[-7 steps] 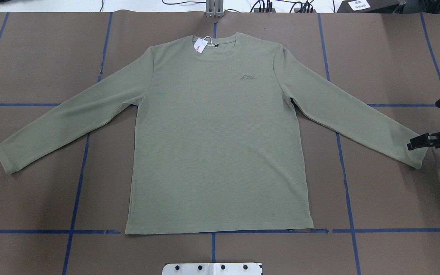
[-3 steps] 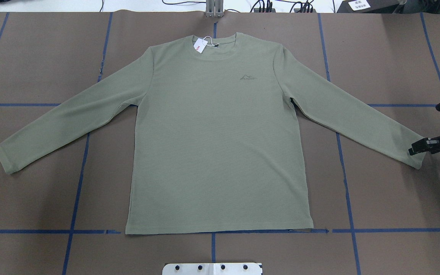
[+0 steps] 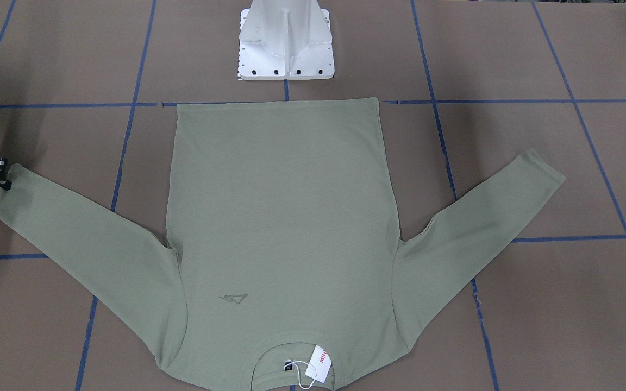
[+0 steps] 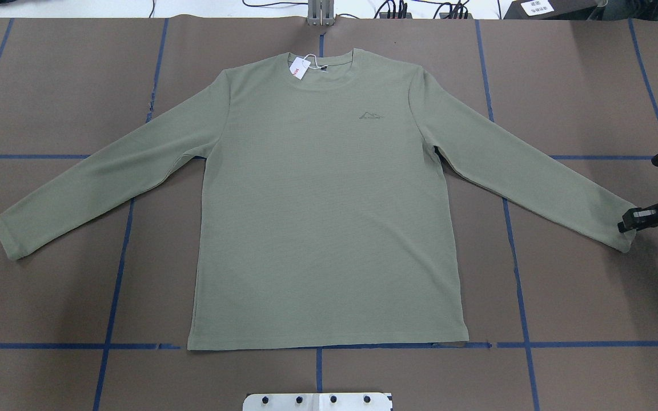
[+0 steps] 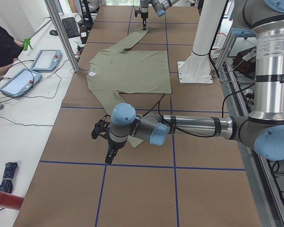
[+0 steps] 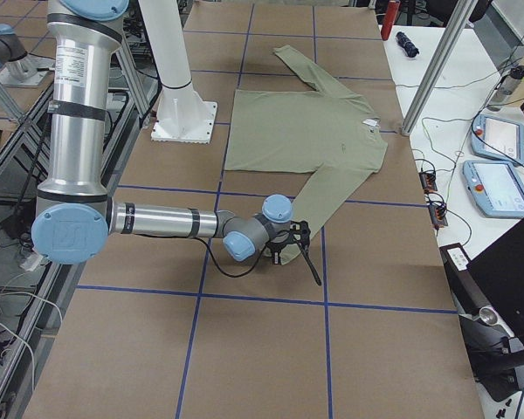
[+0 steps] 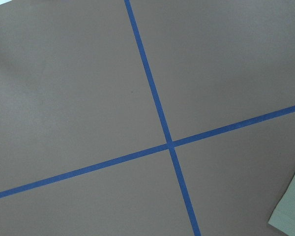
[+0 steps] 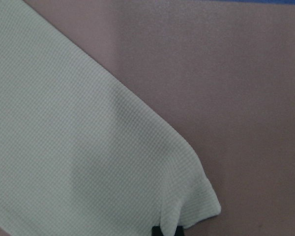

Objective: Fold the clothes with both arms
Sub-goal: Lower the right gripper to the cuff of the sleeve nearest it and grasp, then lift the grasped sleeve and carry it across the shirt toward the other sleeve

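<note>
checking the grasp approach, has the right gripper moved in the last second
Yes. In the overhead view the right gripper shifted slightly toward the robot, away from the blue tape line above it.

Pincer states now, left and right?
Left pincer: cannot be told.
Right pincer: at the sleeve cuff; closure cannot be told.

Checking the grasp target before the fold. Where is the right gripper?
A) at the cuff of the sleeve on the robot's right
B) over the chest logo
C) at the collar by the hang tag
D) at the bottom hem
A: the right gripper is at the far end of the shirt sleeve on the robot's right, and the wrist view shows the cuff puckered at its fingertip.
</note>
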Controlling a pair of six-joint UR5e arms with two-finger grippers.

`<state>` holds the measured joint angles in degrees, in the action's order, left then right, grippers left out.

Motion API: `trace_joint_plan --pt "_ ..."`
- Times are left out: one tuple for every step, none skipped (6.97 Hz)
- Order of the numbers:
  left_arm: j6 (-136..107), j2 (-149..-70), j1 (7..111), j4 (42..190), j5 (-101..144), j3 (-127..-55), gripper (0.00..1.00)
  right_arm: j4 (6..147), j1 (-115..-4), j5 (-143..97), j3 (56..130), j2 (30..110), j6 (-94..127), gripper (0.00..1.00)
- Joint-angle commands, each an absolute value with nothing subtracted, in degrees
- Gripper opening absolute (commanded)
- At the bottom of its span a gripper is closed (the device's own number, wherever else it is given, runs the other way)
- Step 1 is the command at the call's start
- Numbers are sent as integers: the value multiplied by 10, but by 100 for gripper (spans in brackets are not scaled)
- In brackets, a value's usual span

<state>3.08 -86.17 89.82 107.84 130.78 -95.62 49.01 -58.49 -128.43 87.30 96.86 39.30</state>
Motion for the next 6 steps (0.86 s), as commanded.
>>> trace_joint_plan --pt "30 -862 898 1078 1308 -956 100 496 -586 -1285 891 968 393 0" --pt "30 -862 898 1078 1308 -956 100 497 -586 -1286 910 968 395 0" --pt "30 -862 898 1078 1308 -956 100 513 -587 -1298 928 956 397 0" --pt "29 -863 898 1078 1309 -956 100 567 -598 -1308 940 908 397 0" --pt "29 -865 898 1078 1308 -955 100 648 -599 -1307 947 846 397 0" --pt "28 -867 898 1078 1309 -955 100 706 -599 -1306 948 784 397 0"
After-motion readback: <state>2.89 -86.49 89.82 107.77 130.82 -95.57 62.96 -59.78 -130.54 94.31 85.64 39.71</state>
